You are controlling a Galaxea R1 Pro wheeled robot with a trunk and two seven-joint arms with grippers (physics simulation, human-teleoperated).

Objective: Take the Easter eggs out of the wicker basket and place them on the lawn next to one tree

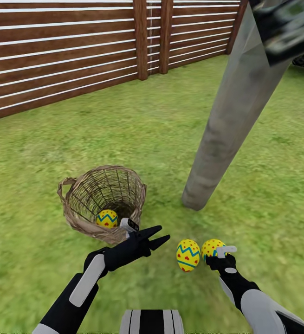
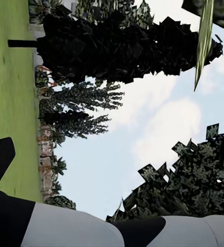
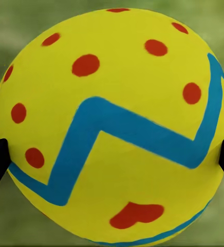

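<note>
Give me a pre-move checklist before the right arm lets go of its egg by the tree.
1. Right gripper around the egg: ok, fingertips sit at both sides of it.
2. Second egg already on the lawn: ok, beside the held one.
3. Drop spot near the tree trunk: ok, the base is close.
4. Held egg touching the grass: cannot tell.
5. Wicker basket emptied: not ok, one egg is inside.
6. Left gripper free for it: ok, open and empty beside the basket rim.
</note>
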